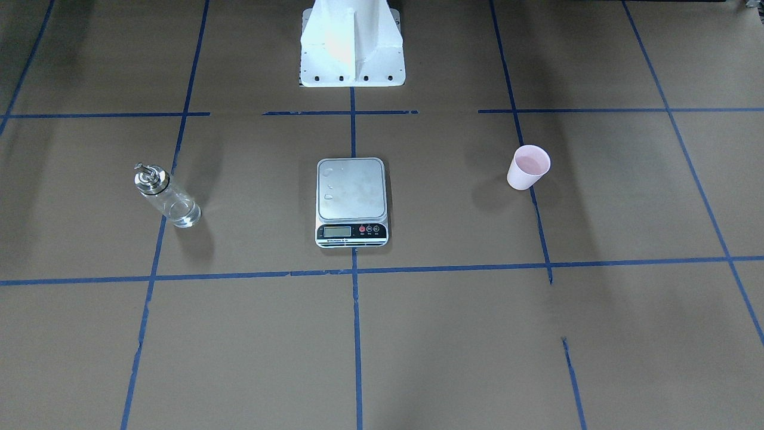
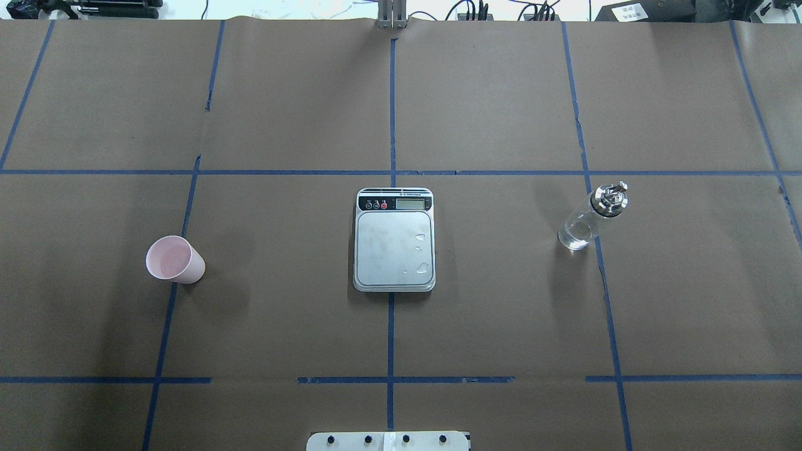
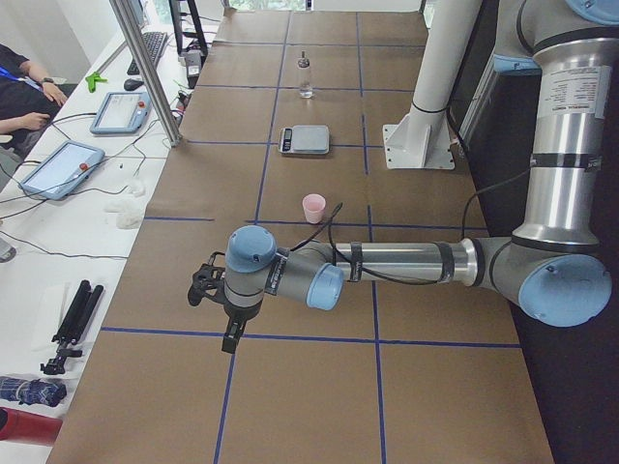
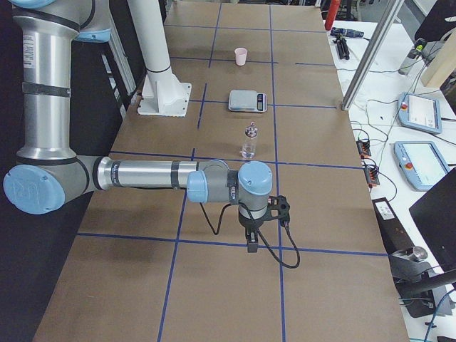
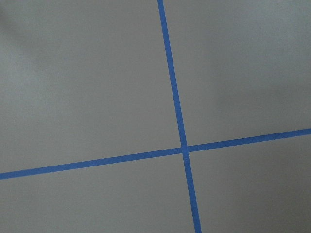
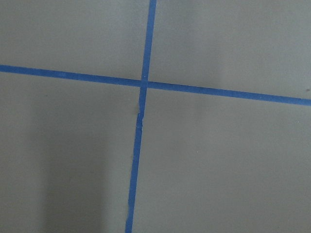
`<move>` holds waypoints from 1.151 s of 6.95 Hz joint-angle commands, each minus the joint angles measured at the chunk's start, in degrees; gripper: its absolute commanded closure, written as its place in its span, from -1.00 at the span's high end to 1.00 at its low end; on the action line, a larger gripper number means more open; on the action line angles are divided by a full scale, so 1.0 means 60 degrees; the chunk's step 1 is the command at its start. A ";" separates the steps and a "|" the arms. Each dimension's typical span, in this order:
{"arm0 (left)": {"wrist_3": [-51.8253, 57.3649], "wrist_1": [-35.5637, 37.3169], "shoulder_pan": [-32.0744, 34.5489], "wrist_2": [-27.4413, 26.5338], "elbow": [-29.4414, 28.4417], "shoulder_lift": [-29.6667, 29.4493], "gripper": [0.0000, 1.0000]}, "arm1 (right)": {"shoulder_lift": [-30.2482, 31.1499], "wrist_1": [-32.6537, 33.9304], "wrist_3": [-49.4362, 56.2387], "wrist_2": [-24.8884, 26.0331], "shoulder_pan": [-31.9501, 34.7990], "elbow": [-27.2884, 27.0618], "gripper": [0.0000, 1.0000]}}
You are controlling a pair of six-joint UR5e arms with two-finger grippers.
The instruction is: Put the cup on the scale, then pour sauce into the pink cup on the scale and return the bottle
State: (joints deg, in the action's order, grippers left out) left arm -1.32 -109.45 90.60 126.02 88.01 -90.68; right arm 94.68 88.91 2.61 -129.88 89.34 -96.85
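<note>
The pale pink cup (image 2: 174, 260) stands upright on the brown table at my left side, apart from the scale; it also shows in the front view (image 1: 528, 167). The scale (image 2: 394, 248) lies in the middle, its steel platform bare except for a few droplets. The glass bottle (image 2: 592, 216) with its silver spout cap stands at my right side, with a little clear sauce (image 2: 575, 237) in its bottom. My left gripper (image 3: 232, 333) and right gripper (image 4: 251, 242) hang over the table's two ends, far from all three. I cannot tell whether either is open or shut.
The white robot pedestal (image 1: 351, 45) stands behind the scale. Blue tape lines (image 2: 391, 172) grid the table. Beyond the far edge are a metal post (image 3: 145, 68), tablets (image 3: 58, 169), a seated person (image 3: 19, 97) and a tripod (image 3: 73, 324).
</note>
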 commanded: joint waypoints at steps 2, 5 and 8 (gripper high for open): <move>0.0029 -0.0983 -0.0041 -0.0172 0.0649 -0.0136 1.00 | -0.0425 -0.0589 0.0033 0.0011 -0.0021 -0.0247 1.00; 0.0001 -0.5393 -0.0302 -0.0232 0.0552 -0.0062 1.00 | -0.0487 -0.2279 -0.0025 -0.0076 -0.0241 -0.0160 1.00; -0.1815 -0.6665 -0.1383 0.0441 0.0594 -0.0254 1.00 | -0.0487 -0.2323 0.0004 -0.0838 -0.0329 -0.0088 1.00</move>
State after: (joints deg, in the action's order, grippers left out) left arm -9.56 -144.16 85.59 127.18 91.36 -92.06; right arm 91.72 75.07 2.62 -134.15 87.55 -97.52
